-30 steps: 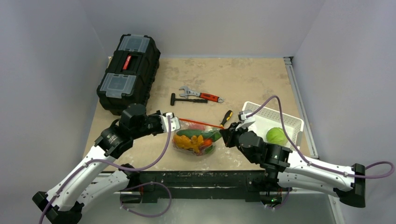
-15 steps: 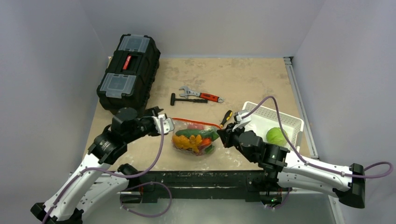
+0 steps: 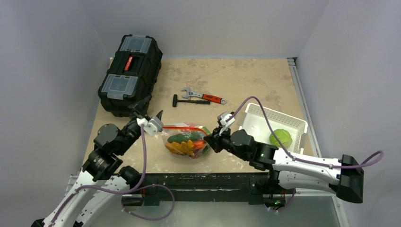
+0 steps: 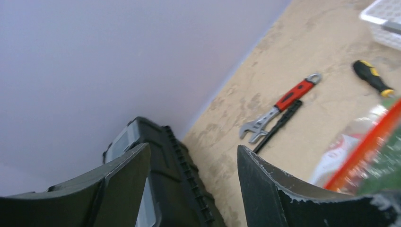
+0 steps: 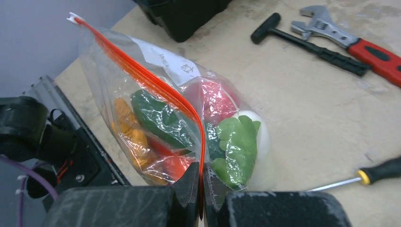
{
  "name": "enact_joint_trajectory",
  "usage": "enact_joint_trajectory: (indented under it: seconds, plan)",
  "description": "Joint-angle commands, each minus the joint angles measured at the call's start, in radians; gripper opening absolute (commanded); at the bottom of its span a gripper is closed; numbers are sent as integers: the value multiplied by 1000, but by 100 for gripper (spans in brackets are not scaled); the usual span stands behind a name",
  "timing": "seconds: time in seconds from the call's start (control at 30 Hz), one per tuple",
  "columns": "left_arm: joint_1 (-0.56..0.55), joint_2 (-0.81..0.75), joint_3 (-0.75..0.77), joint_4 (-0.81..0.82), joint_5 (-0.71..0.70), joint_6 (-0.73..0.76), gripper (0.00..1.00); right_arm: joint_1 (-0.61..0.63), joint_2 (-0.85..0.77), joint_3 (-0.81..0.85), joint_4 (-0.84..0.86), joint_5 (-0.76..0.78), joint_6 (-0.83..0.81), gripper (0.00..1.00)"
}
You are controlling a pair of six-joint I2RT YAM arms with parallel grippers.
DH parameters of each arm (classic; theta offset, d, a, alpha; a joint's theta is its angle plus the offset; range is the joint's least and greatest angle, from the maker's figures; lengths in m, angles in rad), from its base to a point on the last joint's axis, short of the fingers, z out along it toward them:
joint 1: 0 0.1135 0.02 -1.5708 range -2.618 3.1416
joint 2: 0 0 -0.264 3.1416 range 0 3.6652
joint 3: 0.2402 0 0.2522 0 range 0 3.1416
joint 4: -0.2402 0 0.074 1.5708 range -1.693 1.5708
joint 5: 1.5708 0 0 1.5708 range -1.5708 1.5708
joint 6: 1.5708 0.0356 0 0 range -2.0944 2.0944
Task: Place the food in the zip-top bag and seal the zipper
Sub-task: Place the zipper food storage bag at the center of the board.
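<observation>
The zip-top bag lies on the table near the front edge, filled with the food: a green cucumber, leafy greens, an orange carrot, red pieces and a white radish. Its orange-red zipper runs along the top, with the white slider at the far end. My right gripper is shut on the near end of the zipper, at the bag's right side. Left of the bag, my left gripper is open and holds nothing; the bag's edge shows to its right.
A black toolbox stands at the back left. A red-handled wrench and a black T-shaped tool lie behind the bag. A screwdriver lies right of the bag. The white basket at the right holds a green ball.
My left gripper opened, let go of the bag's left end and drew back to the left. The right gripper, still shut on the zipper, moved left with the bag.
</observation>
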Motion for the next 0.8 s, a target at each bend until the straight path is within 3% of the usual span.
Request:
enact_joint_trajectory:
  seconds: [0.0,0.1,0.37,0.47,0.6,0.77]
  plan:
    - [7,38,-2,147,-300,-21,66,46,89,87,182,-133,-23,0]
    - [5,47,-4,171,-382,-18,66,104,162,152,234,-152,-30,0]
    - [6,7,-36,262,-420,-33,67,119,270,260,429,-389,106,0]
    - [5,13,-37,268,-410,-34,67,91,263,240,496,-371,169,0]
    - [6,26,-25,253,-401,-52,67,-18,293,219,431,-357,290,0]
    - [4,37,-17,239,-386,-77,67,-97,276,133,313,-259,322,0]
